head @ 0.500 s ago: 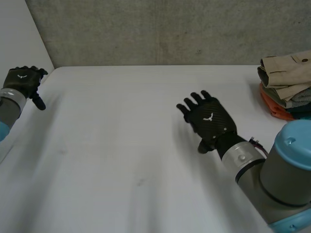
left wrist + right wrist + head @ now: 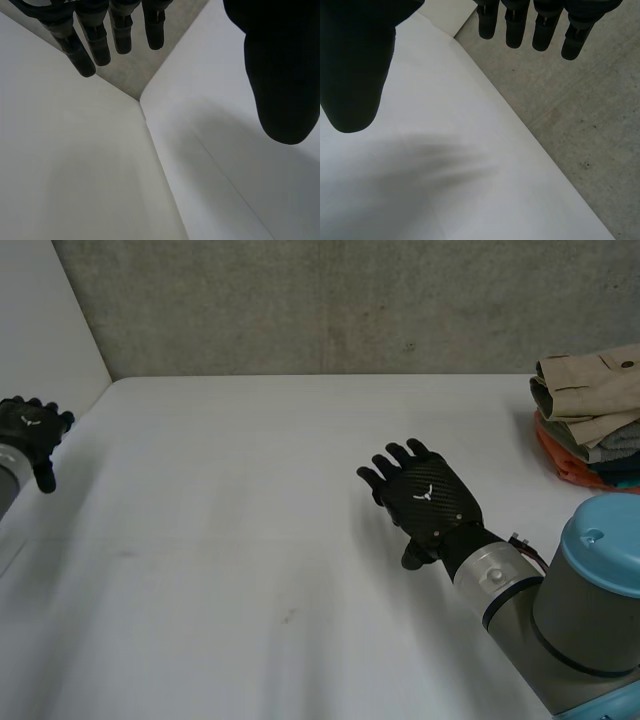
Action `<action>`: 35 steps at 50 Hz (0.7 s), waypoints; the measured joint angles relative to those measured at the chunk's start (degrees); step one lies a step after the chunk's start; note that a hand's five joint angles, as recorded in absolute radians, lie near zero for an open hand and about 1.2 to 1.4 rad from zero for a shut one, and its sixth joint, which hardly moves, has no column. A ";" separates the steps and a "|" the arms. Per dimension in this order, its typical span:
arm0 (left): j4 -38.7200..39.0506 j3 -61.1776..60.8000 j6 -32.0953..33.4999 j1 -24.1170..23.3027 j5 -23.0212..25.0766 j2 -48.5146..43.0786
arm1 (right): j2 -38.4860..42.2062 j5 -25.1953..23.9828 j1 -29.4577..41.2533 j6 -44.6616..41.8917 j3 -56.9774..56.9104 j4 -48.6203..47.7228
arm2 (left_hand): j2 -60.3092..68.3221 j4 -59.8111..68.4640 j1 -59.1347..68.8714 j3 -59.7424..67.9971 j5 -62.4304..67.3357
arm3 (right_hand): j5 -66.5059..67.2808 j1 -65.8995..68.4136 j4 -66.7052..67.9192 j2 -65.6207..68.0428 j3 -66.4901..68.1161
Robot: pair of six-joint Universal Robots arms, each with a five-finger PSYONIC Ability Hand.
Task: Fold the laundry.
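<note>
laundry pile (image 2: 590, 410) — cut off at head view's edge | left arm (image 2: 6, 475) — mostly out of frame

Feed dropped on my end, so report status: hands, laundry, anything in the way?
Left hand open, empty, at the left edge of the table. Right hand open, empty, over mid-table. Laundry stack at the right edge, neither hand on it. Nothing in the way.
</note>
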 measured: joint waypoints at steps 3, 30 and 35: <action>-2.29 -4.00 0.34 1.58 3.58 3.42 | 0.04 -0.09 -0.01 -0.03 0.00 0.03 | 0.00 0.00 0.00 0.00 0.00 | 0.00 0.00 0.00 0.00 0.00; 15.22 -45.27 -5.35 14.14 11.79 35.27 | -1.39 -0.43 -0.33 0.00 0.48 1.43 | -0.19 0.00 0.00 0.00 0.00 | 0.00 0.00 0.00 0.00 0.00; 16.01 -45.11 -6.78 11.91 6.73 35.50 | -2.59 -0.47 -1.17 0.28 0.42 2.95 | -0.19 0.00 0.00 0.00 0.00 | 0.00 0.00 0.00 0.00 0.00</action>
